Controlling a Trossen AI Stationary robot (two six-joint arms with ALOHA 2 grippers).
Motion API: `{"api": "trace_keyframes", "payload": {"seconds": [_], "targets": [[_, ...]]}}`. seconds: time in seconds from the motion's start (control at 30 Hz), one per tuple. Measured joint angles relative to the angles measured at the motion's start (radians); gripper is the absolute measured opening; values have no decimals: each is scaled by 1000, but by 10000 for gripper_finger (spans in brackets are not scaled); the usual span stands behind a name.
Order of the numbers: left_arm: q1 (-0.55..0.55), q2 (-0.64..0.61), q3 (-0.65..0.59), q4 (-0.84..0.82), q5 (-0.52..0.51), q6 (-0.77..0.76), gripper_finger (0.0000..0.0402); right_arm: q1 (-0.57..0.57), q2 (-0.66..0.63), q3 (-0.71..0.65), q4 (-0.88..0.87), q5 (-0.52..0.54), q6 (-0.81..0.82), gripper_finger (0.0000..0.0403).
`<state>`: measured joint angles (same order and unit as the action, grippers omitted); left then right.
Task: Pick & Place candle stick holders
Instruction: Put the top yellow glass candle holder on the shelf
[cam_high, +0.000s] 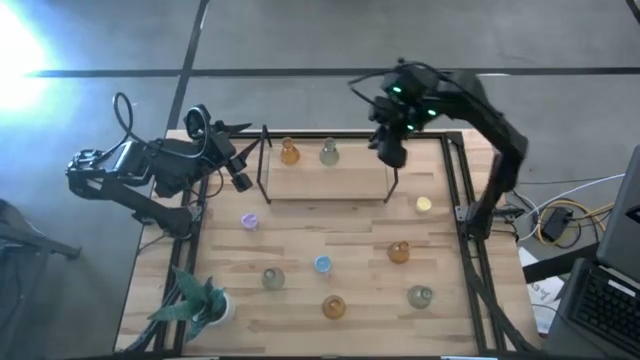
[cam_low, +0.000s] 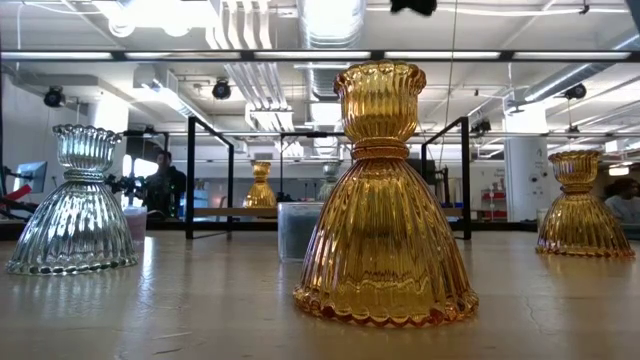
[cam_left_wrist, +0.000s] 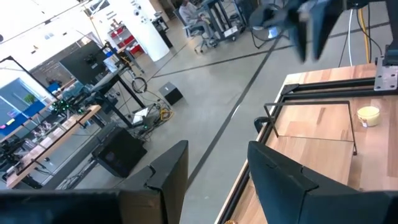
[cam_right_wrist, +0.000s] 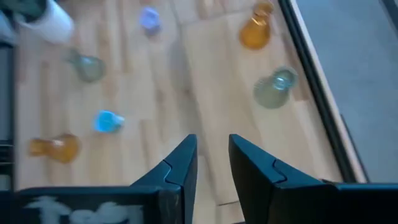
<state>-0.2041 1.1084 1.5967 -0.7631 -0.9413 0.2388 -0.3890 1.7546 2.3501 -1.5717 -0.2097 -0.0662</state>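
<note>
The right gripper's fingers (cam_right_wrist: 180, 165) stand a narrow gap apart with nothing between them. The right gripper (cam_right_wrist: 211, 143) hangs empty above the right end of a black-framed rack (cam_high: 335, 183) at the far side of the table (cam_high: 300, 240).

Just to one side of the fingers, on the rack's shelf, stand an amber holder (cam_high: 289, 152) and a grey-green holder (cam_high: 329, 153), close together and upright. Just past the rack, on the near side of the fingers, is a low yellow holder (cam_high: 423, 205), the closest one not yet shelved. Farther out on the bare wood lie six more, well apart:
- a purple one (cam_high: 249, 221)
- a second amber one (cam_high: 399, 252)
- a blue one (cam_high: 322, 264)
- two more grey-green ones (cam_high: 273, 278) (cam_high: 420, 296)
- a third amber one (cam_high: 333, 307)

With two shelved and these fingers empty, the work seems to sit between a placement and the next pick, roughly a quarter through. The next move likely calls for wider fingers, a descent over a narrow neck and a gentle, centred squeeze.

The glass is ribbed and translucent, with a bell-shaped base, a pinched neck and a fluted cup. It looks slick and easy to tip.

The left gripper (cam_high: 240, 180) waits at the table's left edge, fingers spread and empty. A potted plant (cam_high: 200, 305) stands in the near left corner.
</note>
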Motion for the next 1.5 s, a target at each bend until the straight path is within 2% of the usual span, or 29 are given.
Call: {"api": "trace_keyframes", "payload": {"seconds": [0.23,0.43,0.6,0.7,0.9,1.03,1.17,1.5], "targets": [[0,0,0,0,0,-1,172,128,-134,-40,2,14,216,67],[0,0,0,-1,24,-35,172,256,-249,-265,0,144,351,61],[44,-41,-16,-6,286,-110,172,340,-353,-499,0,178,480,65],[95,-81,-54,-7,404,-173,172,370,-410,-630,3,187,566,67],[198,-145,-178,-15,483,-270,172,415,-507,-856,87,184,708,69],[254,-173,-244,-13,547,-344,172,446,-549,-984,168,146,768,65],[269,-187,-303,-15,565,-364,172,469,-568,-1096,238,126,793,61],[271,-189,-381,-15,517,-352,172,490,-576,-1320,424,99,838,65]]}}
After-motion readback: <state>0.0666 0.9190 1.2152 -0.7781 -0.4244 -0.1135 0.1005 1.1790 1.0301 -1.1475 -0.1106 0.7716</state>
